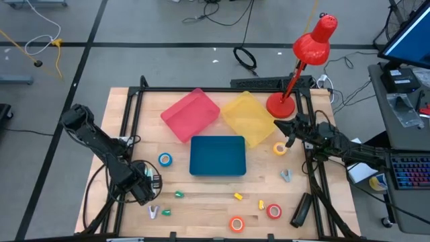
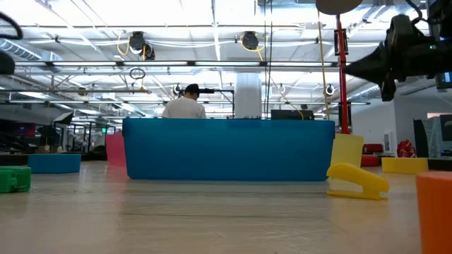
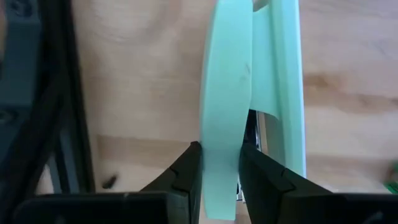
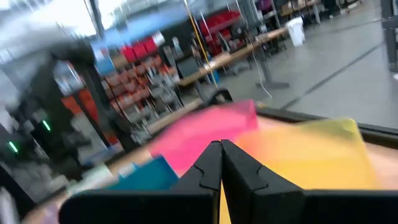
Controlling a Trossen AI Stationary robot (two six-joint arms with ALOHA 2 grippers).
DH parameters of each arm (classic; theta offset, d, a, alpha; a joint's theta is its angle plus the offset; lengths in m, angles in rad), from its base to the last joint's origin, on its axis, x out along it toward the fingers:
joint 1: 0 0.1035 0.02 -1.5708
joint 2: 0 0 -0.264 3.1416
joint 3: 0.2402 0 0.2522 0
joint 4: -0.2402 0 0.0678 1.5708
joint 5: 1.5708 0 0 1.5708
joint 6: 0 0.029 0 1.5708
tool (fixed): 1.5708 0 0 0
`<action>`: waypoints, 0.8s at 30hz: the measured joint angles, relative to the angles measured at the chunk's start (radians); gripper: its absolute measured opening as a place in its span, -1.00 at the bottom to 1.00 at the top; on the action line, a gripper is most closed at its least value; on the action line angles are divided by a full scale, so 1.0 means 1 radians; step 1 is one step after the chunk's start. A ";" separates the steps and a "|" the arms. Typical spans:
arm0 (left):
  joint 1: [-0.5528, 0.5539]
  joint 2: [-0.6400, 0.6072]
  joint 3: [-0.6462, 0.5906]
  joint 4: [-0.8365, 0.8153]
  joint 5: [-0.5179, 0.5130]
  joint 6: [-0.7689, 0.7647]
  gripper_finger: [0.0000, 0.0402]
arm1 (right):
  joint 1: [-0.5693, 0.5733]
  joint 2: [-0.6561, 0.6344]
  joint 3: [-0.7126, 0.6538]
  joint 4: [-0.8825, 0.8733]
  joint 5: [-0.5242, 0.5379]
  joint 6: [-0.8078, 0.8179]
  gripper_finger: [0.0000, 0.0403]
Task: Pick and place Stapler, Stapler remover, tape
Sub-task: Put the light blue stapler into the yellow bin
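Left gripper (image 3: 219, 171): low at table's front-left corner, fingers (image 3: 186, 171) pinched on one pale green arm of staple remover (image 3: 227, 112), second arm just outside the fingers. Right gripper (image 1: 290, 131): raised beside red lamp (image 1: 306, 57), fingers pressed together, empty.

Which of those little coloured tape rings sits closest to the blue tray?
The blue tape ring, just left of the blue rectangular tray. The yellow ring lies farther off to the right; the orange and red rings lie near the front edge.
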 joint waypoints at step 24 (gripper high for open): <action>0.141 -0.003 0.347 -0.182 -0.432 0.554 -0.54 | 0.005 0.241 0.002 0.477 -0.204 0.359 -0.95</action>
